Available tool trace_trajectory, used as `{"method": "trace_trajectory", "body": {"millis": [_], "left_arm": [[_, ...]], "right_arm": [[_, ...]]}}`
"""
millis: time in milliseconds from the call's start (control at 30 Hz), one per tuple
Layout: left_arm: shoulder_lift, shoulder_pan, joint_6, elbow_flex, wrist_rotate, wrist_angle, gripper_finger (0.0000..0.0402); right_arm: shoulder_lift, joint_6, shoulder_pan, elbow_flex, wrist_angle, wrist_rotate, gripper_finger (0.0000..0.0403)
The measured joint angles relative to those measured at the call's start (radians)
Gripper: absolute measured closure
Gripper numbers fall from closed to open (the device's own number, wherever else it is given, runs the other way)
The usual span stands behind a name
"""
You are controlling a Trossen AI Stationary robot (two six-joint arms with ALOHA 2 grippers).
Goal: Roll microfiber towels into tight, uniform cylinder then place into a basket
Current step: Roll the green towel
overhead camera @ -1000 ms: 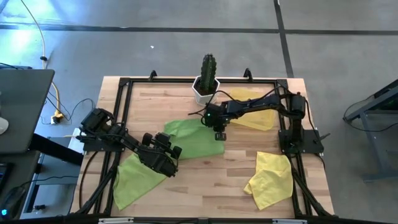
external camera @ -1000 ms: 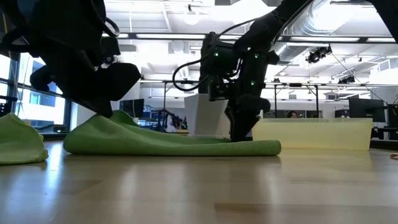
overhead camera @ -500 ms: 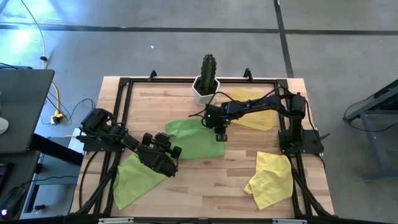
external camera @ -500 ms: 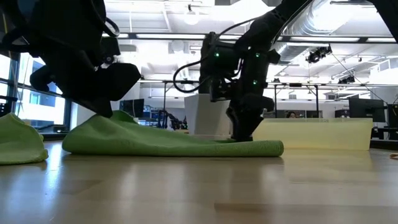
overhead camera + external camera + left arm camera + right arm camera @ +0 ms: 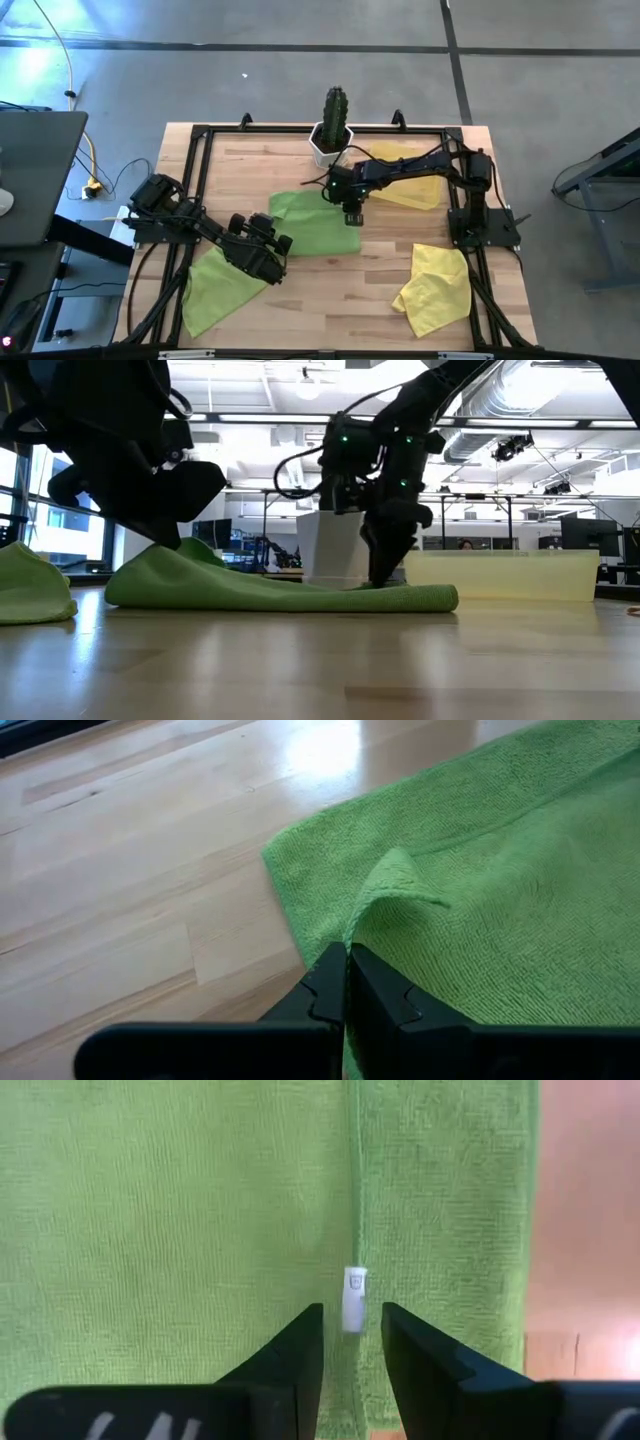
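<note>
Nearest the front edge, a yellow towel [image 5: 432, 288] and a green towel [image 5: 215, 285] were laid flat. The left gripper [image 5: 347, 982] was closed on a raised fold of the middle green towel [image 5: 318, 222]. The right gripper [image 5: 351, 1342] was held slightly parted over that towel's white tag [image 5: 354, 1298]. The basket [image 5: 408, 172] was placed farthest, beside the cactus pot [image 5: 329, 146].

Wooden table [image 5: 330, 290] with black frame rail [image 5: 300, 131] along its edges. Cactus [image 5: 335, 104] upright in white hexagonal pot [image 5: 328, 147] at far edge, centre. Laptop [image 5: 35, 175] and yellow cable [image 5: 88, 150] left of table.
</note>
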Motion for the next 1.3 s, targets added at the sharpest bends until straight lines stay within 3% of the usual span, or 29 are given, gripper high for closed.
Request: {"method": "trace_trajectory", "body": {"millis": [433, 733, 1000, 1300], "left_arm": [[0.0, 0.0, 0.018, 0.0, 0.003, 0.0, 0.04], [0.0, 0.0, 0.017, 0.0, -0.037, 0.0, 0.04], [0.0, 0.005, 0.056, 0.034, -0.099, -0.038, 0.04], [-0.001, 0.061, 0.113, 0.055, -0.129, -0.066, 0.04]], "right_arm": [[0.0, 0.005, 0.0, 0.001, -0.069, 0.0, 0.0314], [0.0, 0.009, 0.0, 0.001, -0.092, 0.0, 0.0397], [-0.001, 0.032, 0.0, 0.001, -0.124, 0.007, 0.04], [-0.063, 0.013, -0.014, 0.002, -0.092, 0.109, 0.0401]]}}
